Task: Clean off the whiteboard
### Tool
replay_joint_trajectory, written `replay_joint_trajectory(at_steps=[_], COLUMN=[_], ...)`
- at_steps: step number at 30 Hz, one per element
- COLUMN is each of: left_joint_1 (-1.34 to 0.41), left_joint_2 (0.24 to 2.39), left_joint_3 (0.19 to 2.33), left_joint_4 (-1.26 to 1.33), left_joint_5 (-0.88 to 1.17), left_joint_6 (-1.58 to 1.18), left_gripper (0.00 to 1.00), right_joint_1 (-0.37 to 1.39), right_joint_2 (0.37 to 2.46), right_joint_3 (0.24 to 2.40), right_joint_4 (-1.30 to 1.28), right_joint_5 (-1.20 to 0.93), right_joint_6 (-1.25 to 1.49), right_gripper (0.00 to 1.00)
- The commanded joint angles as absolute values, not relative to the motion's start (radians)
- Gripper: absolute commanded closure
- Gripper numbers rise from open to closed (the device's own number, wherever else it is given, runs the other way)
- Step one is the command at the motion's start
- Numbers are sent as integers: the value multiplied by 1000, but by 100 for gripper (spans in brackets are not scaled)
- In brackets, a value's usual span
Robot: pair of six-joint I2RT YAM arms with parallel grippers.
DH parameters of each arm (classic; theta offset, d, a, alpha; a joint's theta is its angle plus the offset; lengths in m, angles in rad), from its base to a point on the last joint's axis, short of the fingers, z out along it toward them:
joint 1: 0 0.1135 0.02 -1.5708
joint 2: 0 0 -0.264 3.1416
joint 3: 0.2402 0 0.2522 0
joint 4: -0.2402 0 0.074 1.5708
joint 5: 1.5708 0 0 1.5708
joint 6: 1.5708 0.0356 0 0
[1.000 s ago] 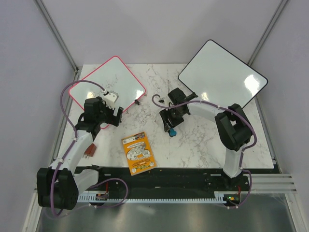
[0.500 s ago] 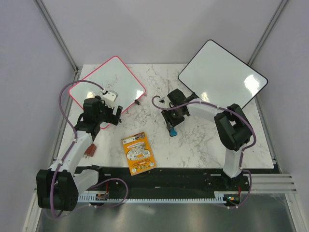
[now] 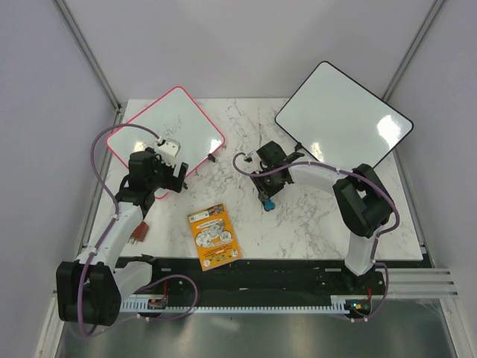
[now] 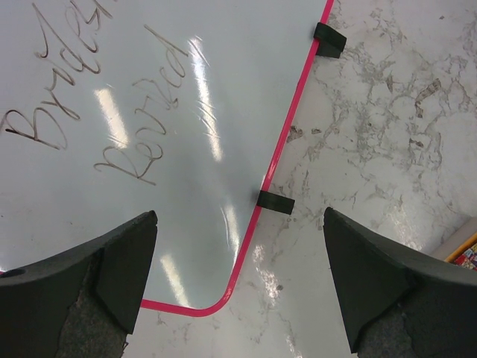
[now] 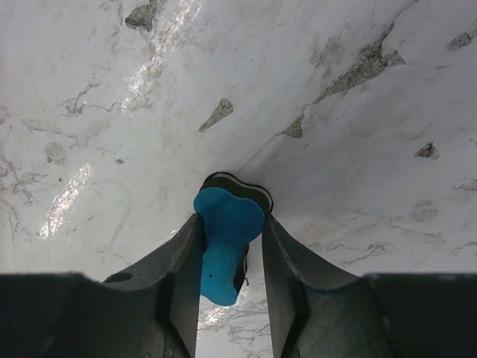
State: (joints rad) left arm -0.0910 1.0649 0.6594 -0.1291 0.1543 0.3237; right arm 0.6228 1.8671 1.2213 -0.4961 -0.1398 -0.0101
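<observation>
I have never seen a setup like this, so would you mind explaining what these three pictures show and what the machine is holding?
Two small robot arms are bolted at the near edge of a marble table. The wide picture looks down from above and behind them. The other two come from a camera on each wrist, so the dark wedges at the bottom are that arm's own fingers. On the table are a pink-framed whiteboard with handwriting, a larger black-framed whiteboard at the far right corner, and an orange printed card. The left pincer hangs wide open over the pink board's near corner, holding nothing. The right pincer is closed on a small blue piece with a dark underside, down at the marble; it is probably the eraser.
</observation>
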Motion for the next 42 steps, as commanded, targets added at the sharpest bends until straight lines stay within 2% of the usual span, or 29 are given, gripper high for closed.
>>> replay_joint_trajectory(at_steps=[1,6,11,17,18,19,26,34,42], left_joint_1=[-81,-46,49,161,172,192,348,552,770], left_joint_2=[1045,1003,971,960,962,962,1000,1032,1120], left_joint_3=[667,695,758,816,819,819,831,810,743], left_joint_4=[-90,-106,-140,-167,-172,-173,-199,-192,-60], left_joint_5=[117,126,153,178,182,181,275,432,773], left_joint_6=[336,328,305,227,226,221,175,164,61], left_gripper=[1,1,2,2,2,2,1,0,0], right_joint_1=[632,643,653,653,653,653,653,653,653], right_joint_2=[1902,1910,1916,1896,1888,1885,1904,2019,2117], right_joint_3=[1209,1203,1238,1302,1314,1340,1477,1626,1727], right_joint_4=[-512,-485,-466,-379,-355,-342,-241,-137,-112], right_joint_5=[-64,-37,-51,-98,-100,-98,-123,-196,-305], right_joint_6=[-48,-66,-83,-83,-78,-75,-46,-3,63], right_gripper=[66,66,73,88,96,100,100,100,100])
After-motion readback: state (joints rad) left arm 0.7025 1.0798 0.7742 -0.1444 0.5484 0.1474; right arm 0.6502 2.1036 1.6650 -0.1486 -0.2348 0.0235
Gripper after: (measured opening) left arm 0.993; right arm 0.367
